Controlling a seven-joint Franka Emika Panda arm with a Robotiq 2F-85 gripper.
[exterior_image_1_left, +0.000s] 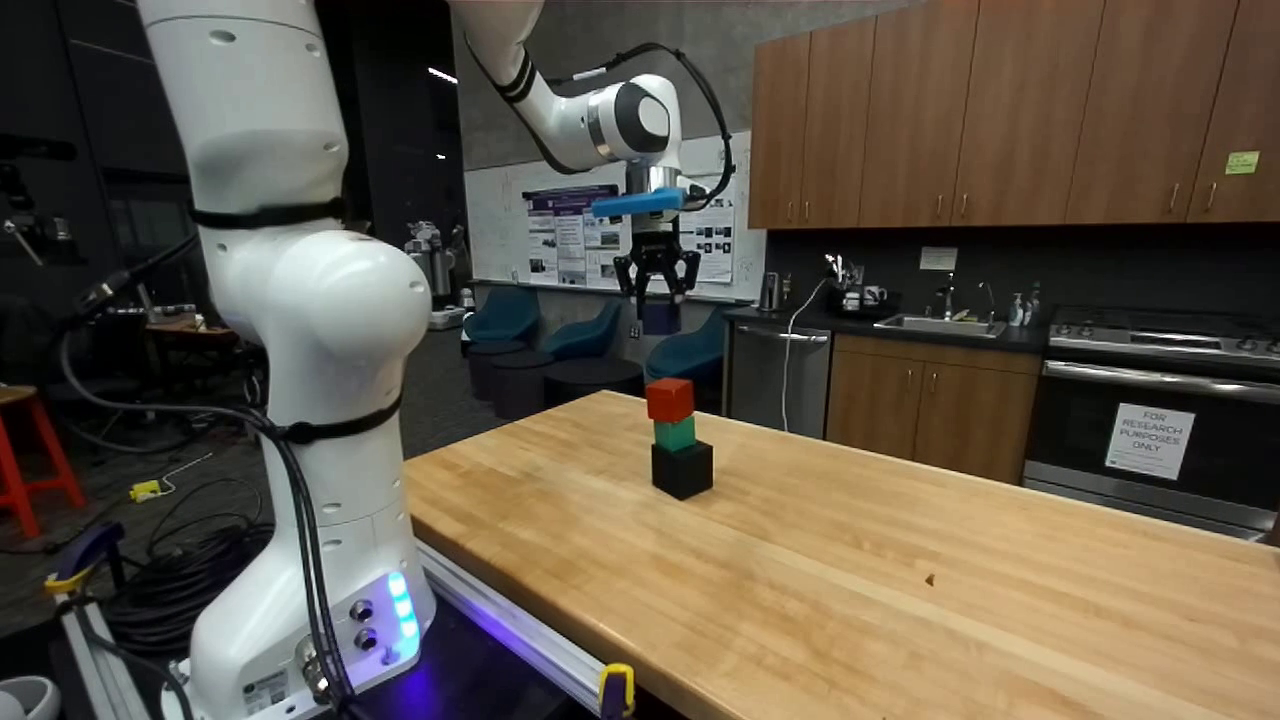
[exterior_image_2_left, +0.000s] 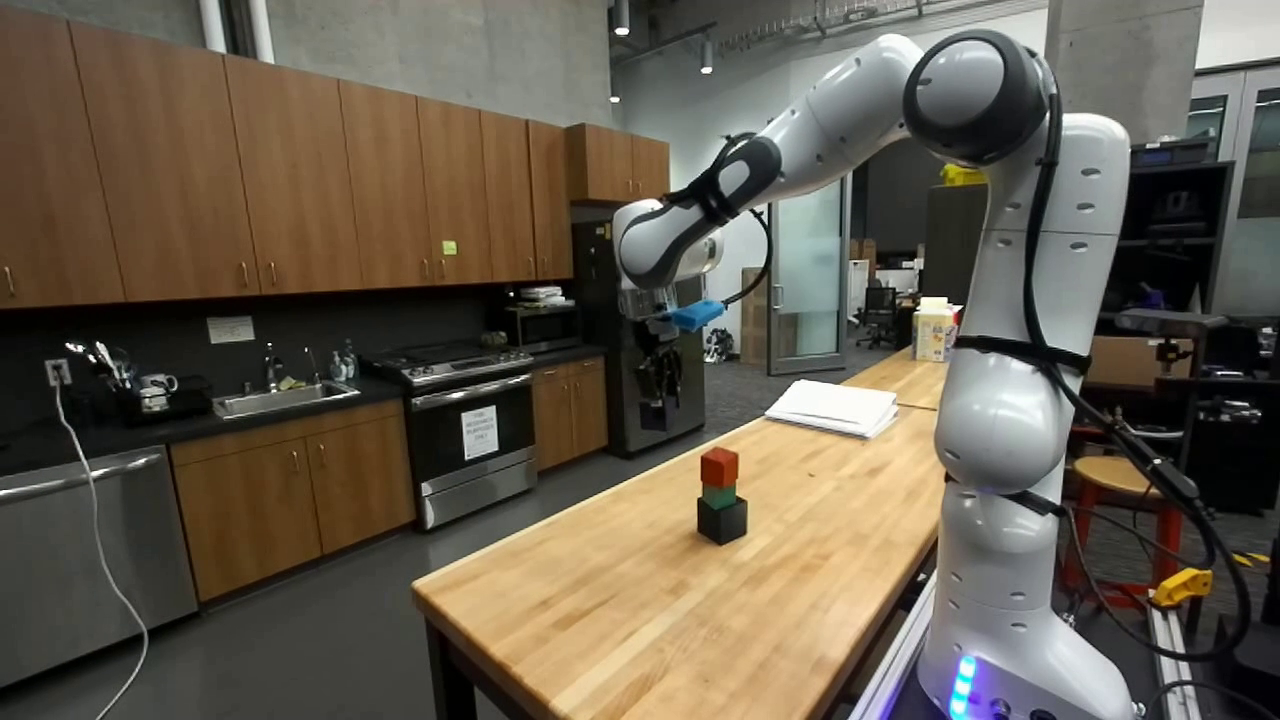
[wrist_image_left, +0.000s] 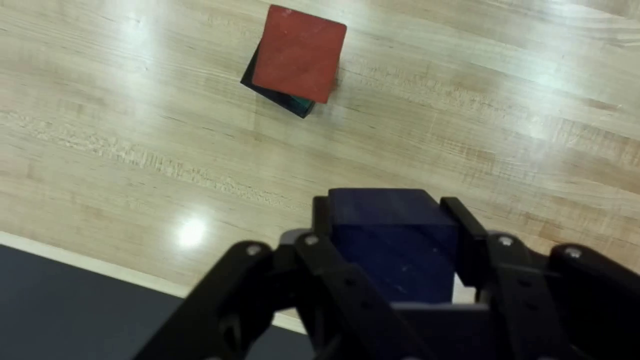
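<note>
My gripper is shut on a dark blue cube and holds it in the air, well above the table. In the wrist view the blue cube sits between the two black fingers. A stack of blocks stands on the wooden table: a red cube on top, a smaller green block in the middle, and a black cube at the bottom. In the wrist view the red cube is turned relative to the black cube and hides most of the green block.
The wooden table has a near edge along the robot's base. A small brown chip lies on it. A stack of white paper and a carton stand farther along. A kitchen counter and stove are beyond.
</note>
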